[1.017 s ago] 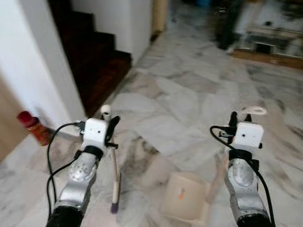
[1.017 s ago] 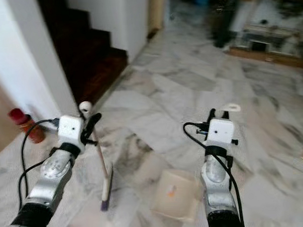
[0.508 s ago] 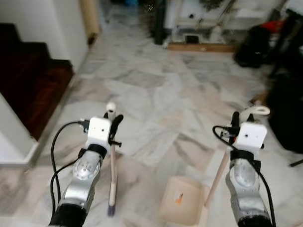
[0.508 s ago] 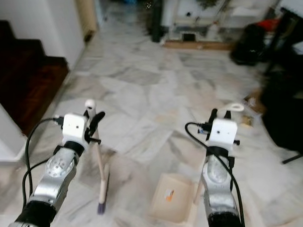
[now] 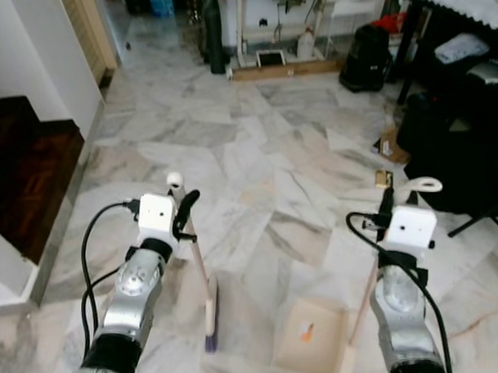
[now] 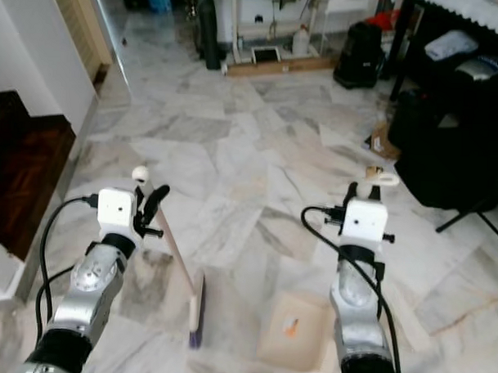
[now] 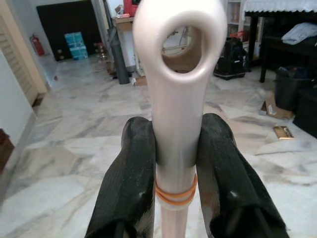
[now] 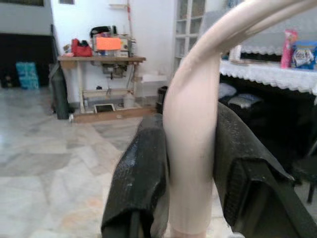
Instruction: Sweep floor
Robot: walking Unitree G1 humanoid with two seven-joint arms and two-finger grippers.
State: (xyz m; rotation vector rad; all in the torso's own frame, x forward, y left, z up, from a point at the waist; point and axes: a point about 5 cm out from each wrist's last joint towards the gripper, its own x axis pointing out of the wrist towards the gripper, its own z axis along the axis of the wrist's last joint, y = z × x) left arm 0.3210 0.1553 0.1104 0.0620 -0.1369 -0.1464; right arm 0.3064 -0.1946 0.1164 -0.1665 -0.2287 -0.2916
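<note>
A grey-veined white marble floor [image 5: 258, 154] runs from the lower edge of the frame to the far wall at the top. The broom head [image 5: 211, 320] rests on it at lower centre, with the cream dustpan [image 5: 310, 344] just to its right. A small cardboard box [image 5: 389, 145] and a flat tan item [image 5: 383, 178] lie at right, near a black bag [image 5: 364, 68] at upper right.

A white marble floor [image 5: 258, 154] veined in grey is seen across the frame. A cream broom [image 5: 198, 271] with purple bristles and a cream dustpan [image 5: 313, 336] marked orange are shown low centre. Black fingers [image 7: 131, 183] are seen.
</note>
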